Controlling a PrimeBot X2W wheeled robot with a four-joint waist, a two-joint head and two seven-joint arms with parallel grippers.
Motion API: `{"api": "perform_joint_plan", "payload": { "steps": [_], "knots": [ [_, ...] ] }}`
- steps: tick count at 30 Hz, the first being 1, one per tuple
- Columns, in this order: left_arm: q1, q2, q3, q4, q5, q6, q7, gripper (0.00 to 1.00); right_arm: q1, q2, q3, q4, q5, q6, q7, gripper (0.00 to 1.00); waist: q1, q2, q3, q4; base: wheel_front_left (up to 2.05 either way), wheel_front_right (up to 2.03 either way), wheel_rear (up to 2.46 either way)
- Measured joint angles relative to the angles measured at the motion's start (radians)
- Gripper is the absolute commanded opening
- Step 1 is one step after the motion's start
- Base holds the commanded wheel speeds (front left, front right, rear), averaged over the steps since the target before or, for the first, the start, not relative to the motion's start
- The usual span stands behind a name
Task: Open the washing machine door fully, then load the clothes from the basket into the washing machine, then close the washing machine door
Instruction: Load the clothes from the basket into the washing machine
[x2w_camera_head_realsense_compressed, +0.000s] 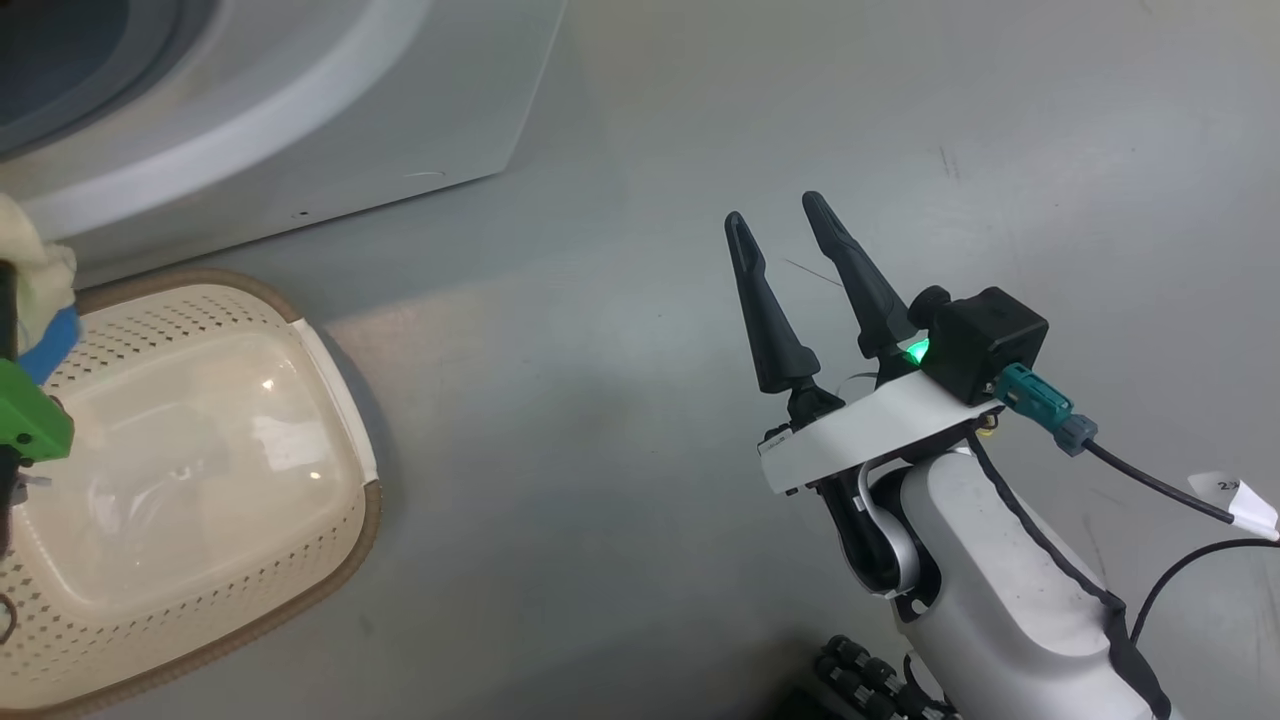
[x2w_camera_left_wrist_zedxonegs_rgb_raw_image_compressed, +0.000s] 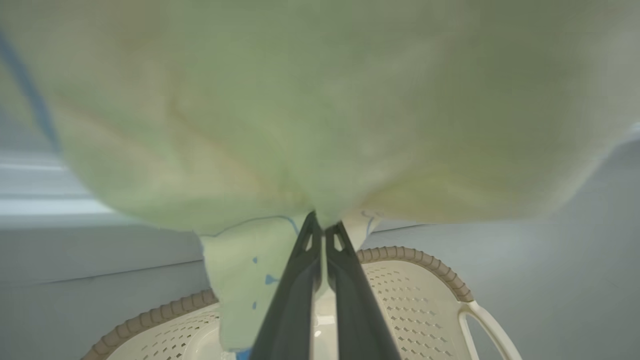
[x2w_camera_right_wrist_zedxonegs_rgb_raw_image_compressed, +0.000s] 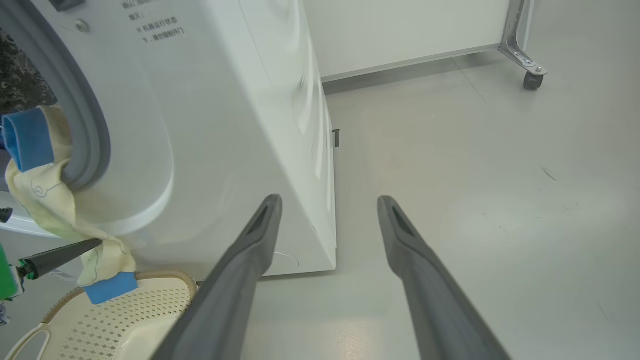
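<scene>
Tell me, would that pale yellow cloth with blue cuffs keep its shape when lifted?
Probably not: the pale yellow cotton garment with blue cuffs sags in soft folds where the left fingers pinch it. Likely light, as it looks thin. A dangling cuff could catch on the rim of the cream perforated basket.

The basket (x2w_camera_head_realsense_compressed: 200, 310) sits on the floor (x2w_camera_head_realsense_compressed: 900, 120) just before the washing machine (x2w_camera_head_realsense_compressed: 330, 130), at the robot's left. A garment (x2w_camera_right_wrist_zedxonegs_rgb_raw_image_compressed: 50, 200) hangs above the basket and before the machine's opening, pinched at the tips of the left tool (x2w_camera_left_wrist_zedxonegs_rgb_raw_image_compressed: 322, 222). The right tool (x2w_camera_head_realsense_compressed: 772, 207) is well apart to the right, over the floor past the machine's front corner, and a wheeled frame (x2w_camera_right_wrist_zedxonegs_rgb_raw_image_compressed: 530, 80) stands far behind it, further right.
</scene>
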Motion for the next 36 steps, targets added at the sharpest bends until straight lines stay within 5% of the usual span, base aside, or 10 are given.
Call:
{"api": "perform_joint_plan", "payload": {
  "steps": [16, 28, 36],
  "knots": [
    [0.069, 0.026, -0.037, -0.149, -0.07, 0.0, -0.221, 0.0, 0.002, 0.0, -0.034, 0.014, 0.0, 0.0, 0.0, 1.0, 0.0, 0.0, -0.056, 0.05, 0.0, 0.0, 0.0],
    [0.037, 0.095, -0.042, -0.335, -0.08, 0.0, -0.226, 0.0, 0.006, -0.001, -0.034, 0.028, 0.0, 0.011, 0.0, 1.0, 0.0, 0.0, -0.089, 0.073, 0.0, 0.0, 0.0],
    [-0.061, 0.143, -0.065, -0.327, -0.084, 0.0, -0.143, 0.0, 0.007, -0.001, -0.008, 0.024, 0.012, 0.02, 0.0, 1.0, 0.0, 0.0, -0.084, 0.04, 0.0, 0.0, 0.0]
  ]
}}
